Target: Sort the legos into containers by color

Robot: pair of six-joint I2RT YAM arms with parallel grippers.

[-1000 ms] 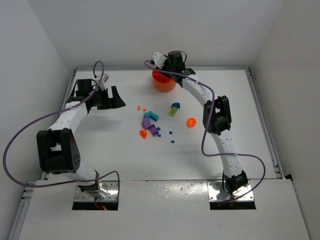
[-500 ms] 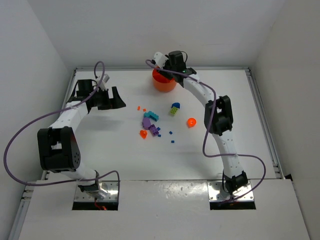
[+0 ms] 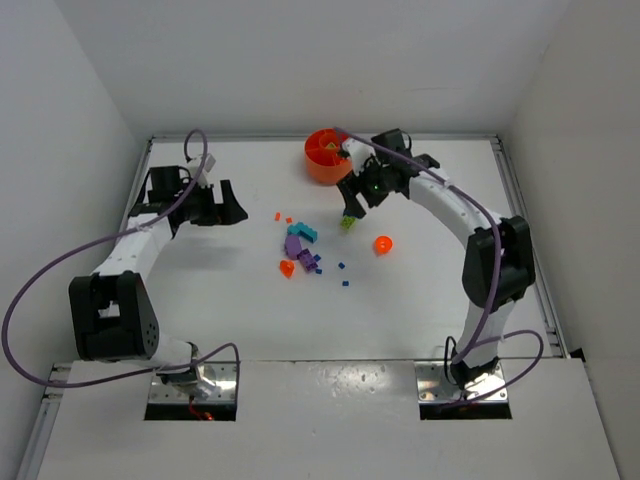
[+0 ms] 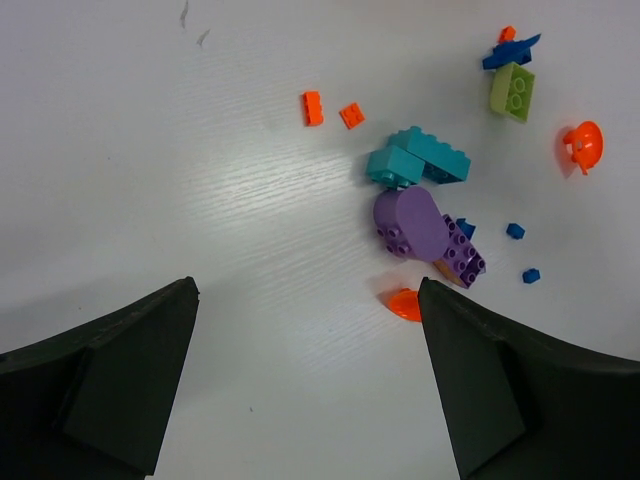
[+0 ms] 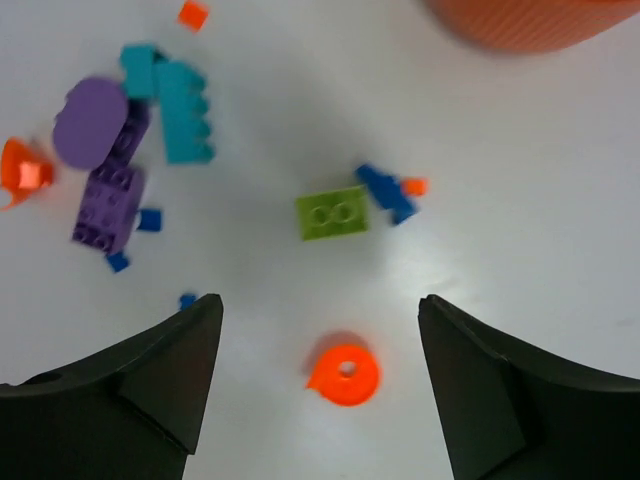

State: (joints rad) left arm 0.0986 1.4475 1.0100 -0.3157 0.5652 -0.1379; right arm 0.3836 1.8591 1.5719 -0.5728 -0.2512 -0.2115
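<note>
top external view: the right arm has swung off the orange dish and now reaches over the loose legos – a moment ago its wrist stood right above the dish.
right gripper: jaws spread wide, wider than a second ago, with nothing between them.
what that means: it looks like one drop-off is done and the arm is back for the next piece. this is a judgement, since the drop itself is not visible.
dish: sits at the far middle of the table, well apart from the pile. a small lime-yellow speck shows inside one compartment, too small to identify.
nearest piece: a lime green brick lies just ahead of the open right jaws, a blue piece just beside it and an orange ring near the fingertips.
left gripper: fully open and empty – it hangs left of the pile, much where it was.
still on the table: purple pieces, a cyan brick, small orange and blue bits.
progress: most of the sorting looks yet to be done.
</note>
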